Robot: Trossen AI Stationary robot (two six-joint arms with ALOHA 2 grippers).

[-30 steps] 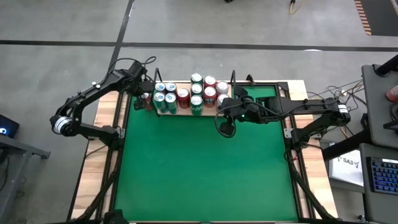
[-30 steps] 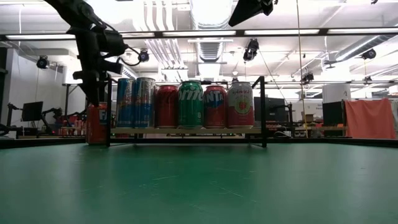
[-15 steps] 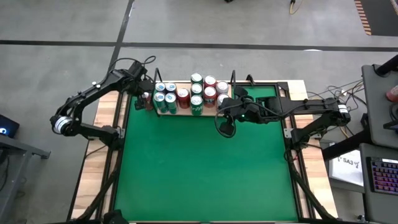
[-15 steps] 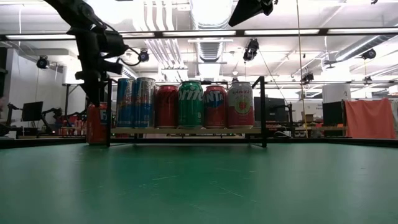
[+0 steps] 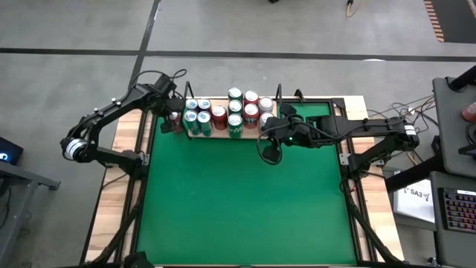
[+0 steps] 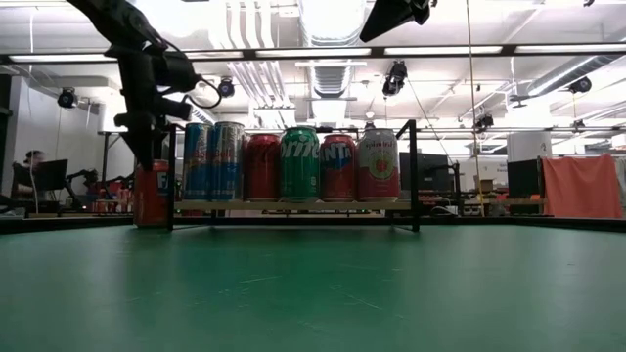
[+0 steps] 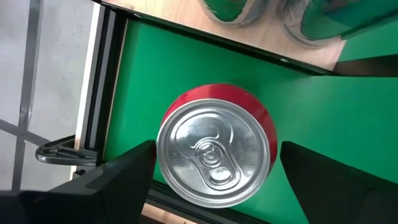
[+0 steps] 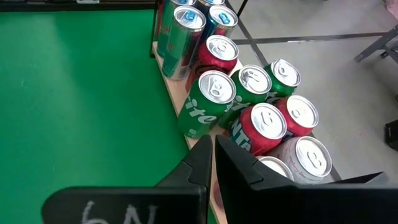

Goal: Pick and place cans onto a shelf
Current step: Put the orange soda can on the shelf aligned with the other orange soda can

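Several cans (image 5: 234,112) (image 6: 299,164) (image 8: 261,118) stand upright in rows on the light-wood shelf (image 5: 212,100) (image 6: 293,206) at the table's far edge. One red can (image 7: 214,152) (image 6: 152,194) stands on the green table just off the shelf's left end. My left gripper (image 7: 217,155) (image 5: 171,123) (image 6: 147,156) points down over it, open, one finger on each side of the can with a thin gap at each. My right gripper (image 8: 208,162) (image 5: 271,149) hangs shut, high above the table near the shelf's right end, with nothing in it.
Black wire uprights (image 6: 414,176) (image 6: 171,176) stand at the shelf's two ends. The table's black frame rail (image 7: 106,81) runs close beside the red can. The green table top (image 5: 238,201) lies open toward the near edge.
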